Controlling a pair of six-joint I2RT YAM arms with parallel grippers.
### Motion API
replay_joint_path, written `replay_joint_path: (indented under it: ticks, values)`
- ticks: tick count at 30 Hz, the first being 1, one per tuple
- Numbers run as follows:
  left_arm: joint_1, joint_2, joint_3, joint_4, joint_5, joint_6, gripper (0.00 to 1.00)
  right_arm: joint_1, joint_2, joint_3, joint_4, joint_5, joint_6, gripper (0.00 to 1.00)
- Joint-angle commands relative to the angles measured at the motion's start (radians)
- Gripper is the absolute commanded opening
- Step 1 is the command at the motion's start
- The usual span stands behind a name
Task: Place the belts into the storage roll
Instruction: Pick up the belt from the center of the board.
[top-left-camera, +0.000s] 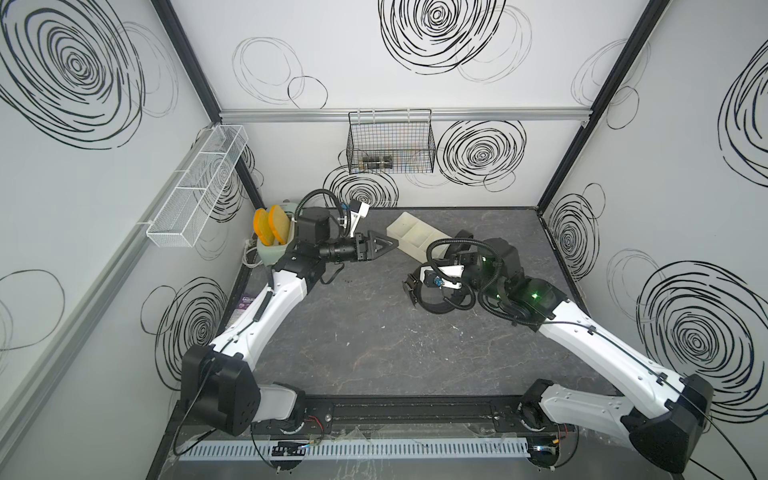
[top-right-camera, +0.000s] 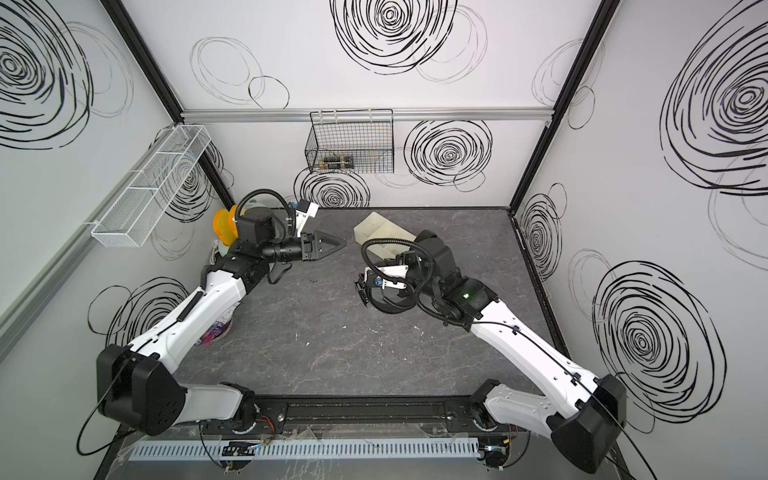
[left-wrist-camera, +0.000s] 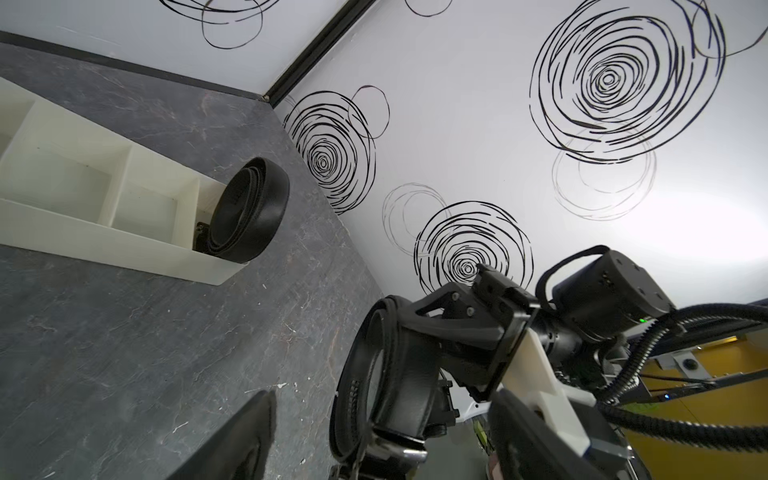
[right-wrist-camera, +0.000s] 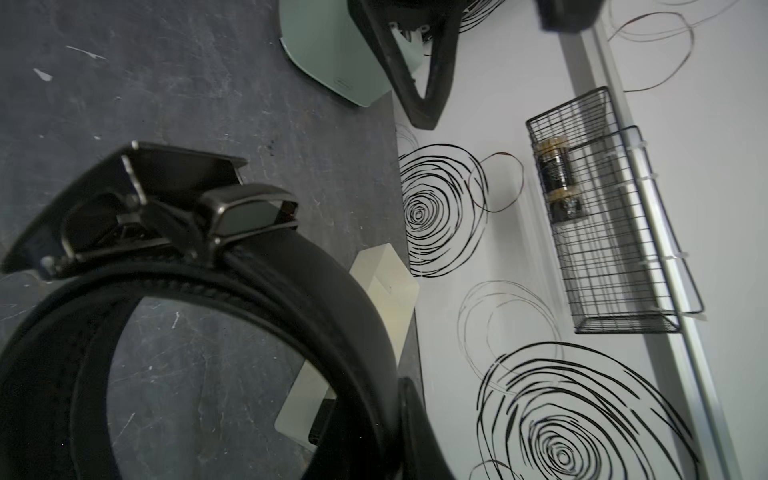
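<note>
Two belts, 2 diff spots rn. So the first belt is coiled tight and stood on edge in the end compartment of the storage roll, w/ the top of the coil poking over the rim. The second belt is a looser coil pinched in my right gripper. The jaws are clamped across the strap, and the buckle sits on the outside of the loop, away from the roll.

My left gripper is spread wide w/ nothing in it, hovering by the roll's other end. The roll lies diagonal toward the back of the grey tabletop.

Further out there's a mint-green appliance in the back-left corner and a black wire basket on the back wall.
</note>
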Motion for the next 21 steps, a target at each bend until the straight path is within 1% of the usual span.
replay_joint_path:
  ticks: [1, 3, 5, 9, 12, 15, 21]
  values:
    - [-0.038, 0.04, 0.01, 0.064, 0.117, -0.039, 0.85, -0.028, 0.004, 0.074, -0.003, -0.147, -0.009, 0.0]
    - [-0.051, 0.046, -0.005, 0.092, 0.148, -0.065, 0.85, -0.054, 0.009, 0.084, 0.015, -0.202, 0.023, 0.0]
    - [-0.059, 0.045, -0.039, 0.162, 0.17, -0.119, 0.85, -0.068, 0.012, 0.094, 0.02, -0.23, 0.036, 0.0]
    - [-0.072, 0.057, -0.067, 0.178, 0.19, -0.147, 0.84, -0.072, 0.009, 0.108, 0.026, -0.249, 0.042, 0.0]
    - [-0.098, 0.054, -0.083, 0.269, 0.212, -0.219, 0.84, -0.072, 0.007, 0.109, 0.031, -0.259, 0.047, 0.0]
    - [-0.123, 0.062, -0.07, 0.271, 0.219, -0.229, 0.83, -0.071, -0.001, 0.106, 0.036, -0.265, 0.05, 0.0]
    - [-0.151, 0.079, -0.066, 0.315, 0.239, -0.279, 0.78, -0.066, -0.022, 0.09, 0.054, -0.264, 0.062, 0.0]
